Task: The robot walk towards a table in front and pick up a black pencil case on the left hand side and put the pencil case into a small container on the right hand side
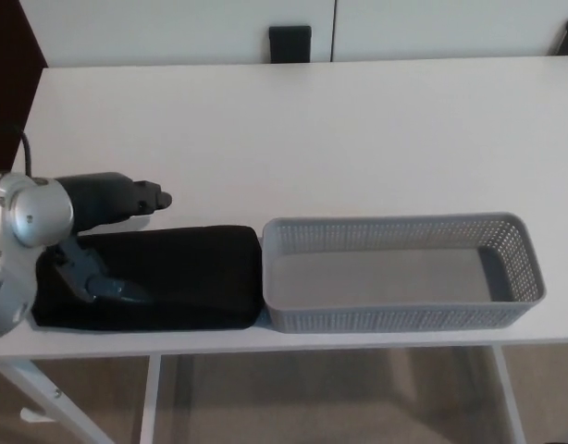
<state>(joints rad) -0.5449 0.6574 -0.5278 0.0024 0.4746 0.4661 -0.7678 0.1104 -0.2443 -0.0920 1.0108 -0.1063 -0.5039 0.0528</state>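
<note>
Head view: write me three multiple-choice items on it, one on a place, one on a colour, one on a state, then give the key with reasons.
1. Where does the pencil case lie relative to the basket?
A. Inside it
B. Beside its left end, on the table
C. Behind it, near the far edge

2. What colour is the basket?
A. Grey
B. Red
C. Black

3. What is the state of the basket?
A. Holds the pencil case
B. Tipped on its side
C. Upright and empty

Key: 1 B, the black case lies flat with its right end against the basket's left wall. 2 A, its perforated walls and floor are grey. 3 C, its bare floor shows and nothing lies in it. The left hand is at the case's left end; no right hand shows.
</note>
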